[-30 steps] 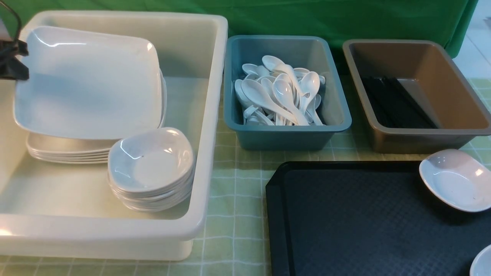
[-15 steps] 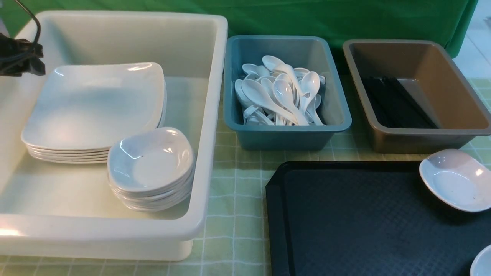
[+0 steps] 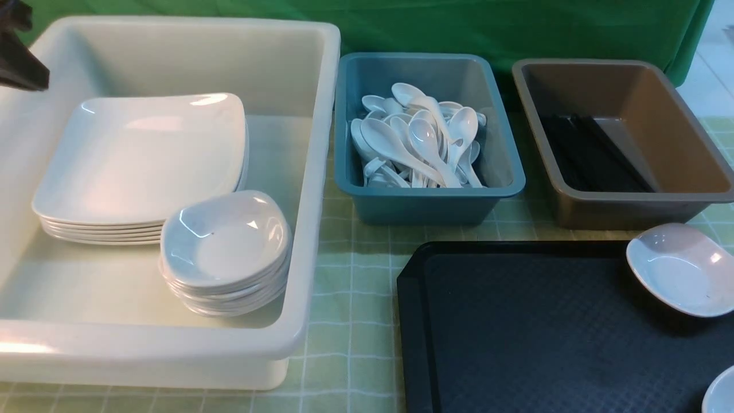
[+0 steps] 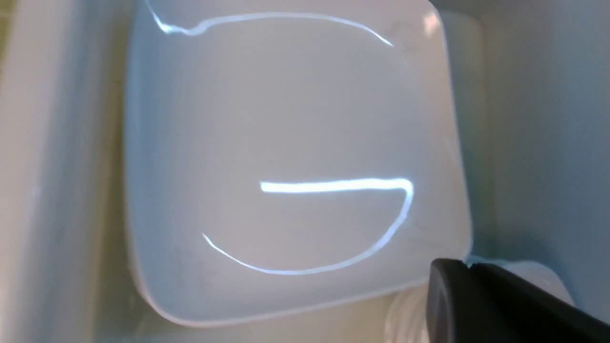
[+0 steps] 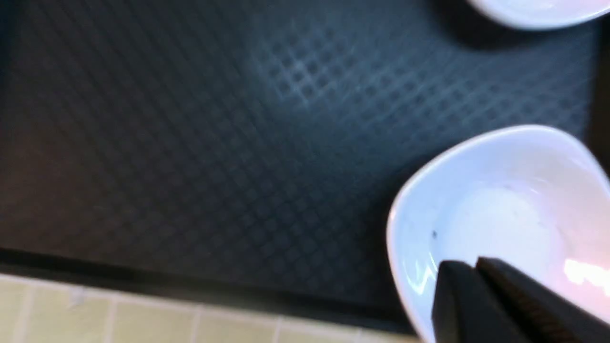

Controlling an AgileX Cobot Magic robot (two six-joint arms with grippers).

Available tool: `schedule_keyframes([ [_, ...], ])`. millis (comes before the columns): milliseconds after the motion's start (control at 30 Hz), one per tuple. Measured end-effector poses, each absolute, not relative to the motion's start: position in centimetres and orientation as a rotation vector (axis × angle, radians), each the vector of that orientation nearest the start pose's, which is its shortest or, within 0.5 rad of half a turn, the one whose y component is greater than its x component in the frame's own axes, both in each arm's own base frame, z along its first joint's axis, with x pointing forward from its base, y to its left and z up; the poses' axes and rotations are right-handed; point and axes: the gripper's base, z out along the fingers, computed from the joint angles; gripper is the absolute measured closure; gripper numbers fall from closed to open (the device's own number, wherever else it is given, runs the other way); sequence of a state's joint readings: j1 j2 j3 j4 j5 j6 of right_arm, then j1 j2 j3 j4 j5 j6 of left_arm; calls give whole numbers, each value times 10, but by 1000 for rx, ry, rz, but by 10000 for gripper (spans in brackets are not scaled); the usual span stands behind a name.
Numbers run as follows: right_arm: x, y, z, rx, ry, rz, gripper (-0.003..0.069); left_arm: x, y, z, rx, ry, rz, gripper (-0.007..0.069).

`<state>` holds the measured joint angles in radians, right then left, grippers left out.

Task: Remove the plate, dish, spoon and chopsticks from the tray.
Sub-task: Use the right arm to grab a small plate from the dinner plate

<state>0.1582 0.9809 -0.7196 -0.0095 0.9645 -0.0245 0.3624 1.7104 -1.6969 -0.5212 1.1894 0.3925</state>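
The plate (image 3: 143, 155) (image 4: 286, 143) lies flat on top of a stack of plates in the big white tub (image 3: 321, 172). My left gripper (image 3: 34, 77) (image 4: 469, 264) hangs above the tub's far left corner, shut and empty. The black tray (image 3: 516, 332) (image 5: 190, 143) carries two small white dishes: one (image 3: 679, 269) (image 5: 538, 12) at its far right, another dish (image 3: 721, 394) (image 5: 500, 200) near the front right. My right gripper (image 5: 476, 264), outside the front view, hovers over that nearer dish with its fingers pressed together; no rim shows between them. No spoon or chopsticks show on the visible tray.
A stack of small dishes (image 3: 226, 246) stands in the white tub beside the plates. A teal tub (image 3: 430, 192) holds several white spoons. A brown tub (image 3: 642, 201) holds black chopsticks. A green checked cloth covers the table, with a green backdrop behind.
The plate, held tilted by my left gripper a second ago, now rests flat on the stack. The left gripper let go, drew up and away to the left, and shut.
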Motion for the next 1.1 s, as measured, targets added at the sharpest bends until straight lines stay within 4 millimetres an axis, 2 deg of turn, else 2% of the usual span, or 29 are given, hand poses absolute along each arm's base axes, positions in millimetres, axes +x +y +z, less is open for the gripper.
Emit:
schedule_keyframes([
  [33,169,26,270,-274,2714,21,633,355,89,368,-66,2502,-419,629],
  [100,195,30,257,-347,2708,3,611,351,86,374,-60,2498,-433,638],
  [133,212,33,249,-397,2701,-9,582,349,85,376,-65,2495,-432,638],
  [300,262,36,231,-523,2644,-109,417,339,79,378,-74,2502,-443,638],
  [367,276,35,222,-597,2644,-178,358,337,76,376,-76,2511,-455,638],
  [500,296,34,200,-698,2669,-253,325,334,75,369,-92,2532,-471,638],
  [533,301,35,189,-723,2686,-258,321,334,75,365,-98,2544,-477,638],
  [567,302,35,187,-726,2686,-259,321,334,75,365,-98,2544,-477,638],
  [667,311,37,164,-791,2702,-261,320,334,75,362,-104,2557,-482,638],
  [800,315,37,156,-844,2694,-286,328,333,75,361,-109,2559,-484,638],
  [1000,317,35,154,-913,2672,-335,476,334,75,361,-111,2557,-489,638],
  [1033,318,35,154,-926,2668,-345,527,334,75,361,-112,2557,-490,638],
  [1100,317,34,155,-946,2671,-365,540,334,75,361,-112,2557,-490,638],
])
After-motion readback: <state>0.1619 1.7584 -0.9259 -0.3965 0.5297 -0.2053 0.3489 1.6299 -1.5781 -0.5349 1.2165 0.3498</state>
